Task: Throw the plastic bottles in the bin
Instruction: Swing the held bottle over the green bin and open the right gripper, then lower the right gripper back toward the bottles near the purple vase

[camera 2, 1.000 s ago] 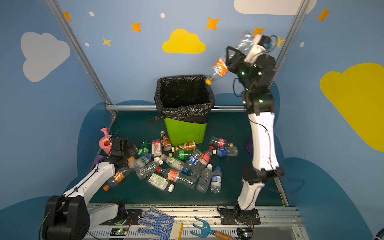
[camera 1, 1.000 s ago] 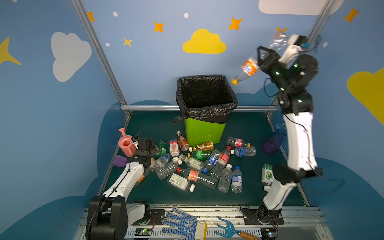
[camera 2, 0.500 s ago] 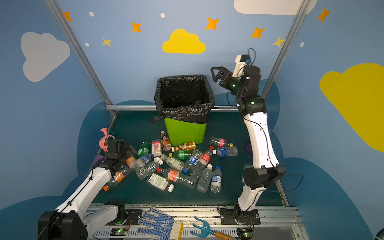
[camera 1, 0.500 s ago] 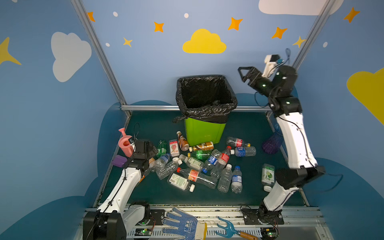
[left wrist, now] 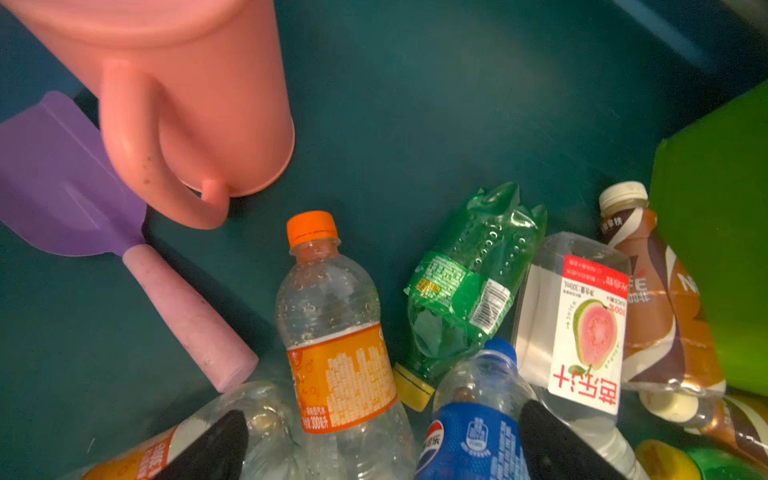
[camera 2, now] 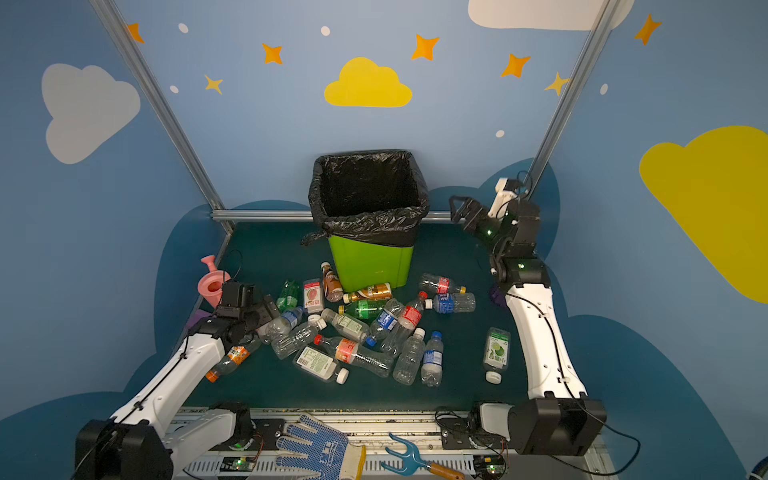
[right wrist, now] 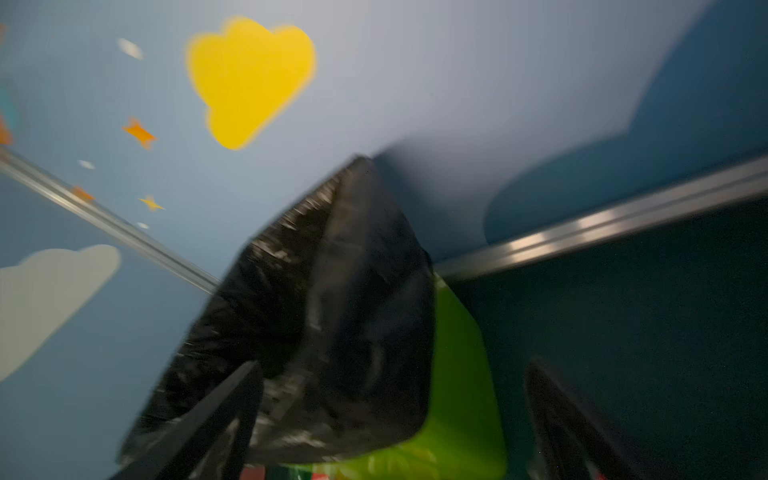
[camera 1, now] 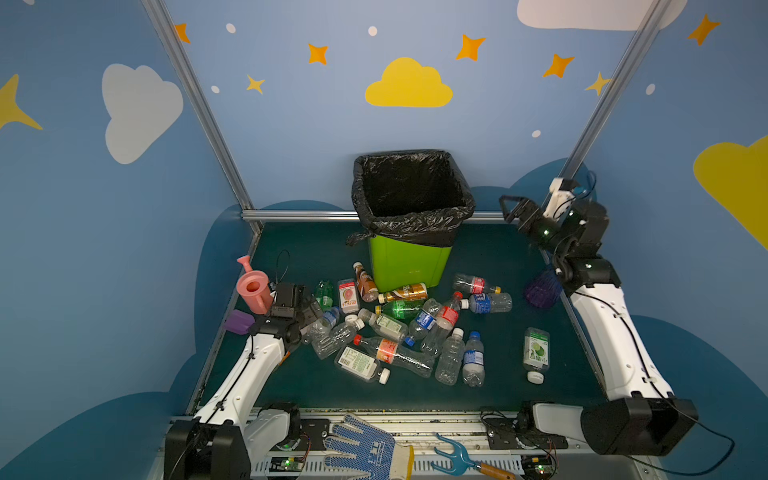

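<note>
- Plastic bottles (camera 1: 399, 332): mostly clear, some green/brown, heaped mid-floor just near of lime bin (camera 1: 409, 262) w/ black bag.
- Left gripper (left wrist: 380, 415): fingers wide at heap's left edge, orange-cap bottle (left wrist: 332, 324) btwn them.
- Right gripper (camera 1: 510, 208): fingers wide, empty, in air right of bin rim.

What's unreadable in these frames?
Bin contents: liner too dark in both top views.
Right wrist view: motion blur smears bin and right gripper.
Vase: mostly behind right arm, top right view.
Left gripper: only fingertips inside left wrist view's edge.
</note>
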Robot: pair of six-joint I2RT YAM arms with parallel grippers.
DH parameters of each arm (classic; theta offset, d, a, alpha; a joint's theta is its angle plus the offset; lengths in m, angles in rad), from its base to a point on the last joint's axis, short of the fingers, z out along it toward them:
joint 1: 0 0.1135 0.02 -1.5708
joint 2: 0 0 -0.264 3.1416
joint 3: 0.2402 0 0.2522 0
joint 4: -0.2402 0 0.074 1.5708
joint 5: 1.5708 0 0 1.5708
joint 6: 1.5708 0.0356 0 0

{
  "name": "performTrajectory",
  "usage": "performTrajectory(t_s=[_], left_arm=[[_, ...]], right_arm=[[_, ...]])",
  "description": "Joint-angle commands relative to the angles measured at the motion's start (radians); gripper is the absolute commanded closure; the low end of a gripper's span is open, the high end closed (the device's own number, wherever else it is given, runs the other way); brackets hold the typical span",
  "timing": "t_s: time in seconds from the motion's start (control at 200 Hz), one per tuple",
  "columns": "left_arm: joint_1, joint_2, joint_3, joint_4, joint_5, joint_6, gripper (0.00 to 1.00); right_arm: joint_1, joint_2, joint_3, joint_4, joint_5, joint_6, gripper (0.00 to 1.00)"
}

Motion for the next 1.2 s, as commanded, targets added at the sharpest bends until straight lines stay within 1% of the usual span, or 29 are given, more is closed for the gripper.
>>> performTrajectory(t_s=[0.0, 0.095, 0.205, 0.32, 0.385, 0.496, 0.621, 0.741, 0.911, 1.011, 1.196], left_arm=[[-0.004, 0.002, 0.057, -0.113, -0.033, 0.02, 0.0], [-0.004, 0.005, 0.085, -0.195, -0.118, -0.005, 0.0], [-0.004, 0.006, 0.097, -0.28, -0.194, -0.069, 0.0], [-0.004, 0.0, 0.065, -0.29, -0.227, -0.127, 0.0], [-0.004, -0.007, 0.048, -0.278, -0.225, -0.152, 0.0], [-0.005, -0.021, 0.035, -0.255, -0.225, -0.17, 0.0], [-0.004, -0.024, 0.048, -0.288, -0.267, -0.163, 0.0], [-0.004, -0.039, 0.041, -0.318, -0.317, -0.178, 0.0], [-0.004, -0.084, -0.004, -0.246, -0.323, -0.171, 0.0], [-0.004, -0.09, 0.001, -0.222, -0.329, -0.145, 0.0], [-0.004, -0.098, 0.02, -0.196, -0.334, -0.104, 0.0]], right_arm=[[-0.039, -0.103, -0.128, -0.057, 0.018, -0.005, 0.02], [-0.086, -0.172, -0.279, -0.069, 0.055, 0.003, 0.02], [-0.136, -0.219, -0.381, -0.112, 0.087, -0.012, 0.02], [-0.169, -0.227, -0.407, -0.203, 0.17, -0.074, 0.02], [-0.184, -0.221, -0.411, -0.263, 0.227, -0.11, 0.02], [-0.207, -0.21, -0.427, -0.31, 0.296, -0.116, 0.02], [-0.227, -0.214, -0.462, -0.331, 0.336, -0.11, 0.02], [-0.234, -0.217, -0.474, -0.407, 0.437, -0.074, 0.02], [-0.247, -0.209, -0.505, -0.486, 0.584, 0.029, 0.02], [-0.273, -0.185, -0.529, -0.499, 0.6, 0.083, 0.02], [-0.322, -0.122, -0.528, -0.512, 0.592, 0.091, 0.02]])
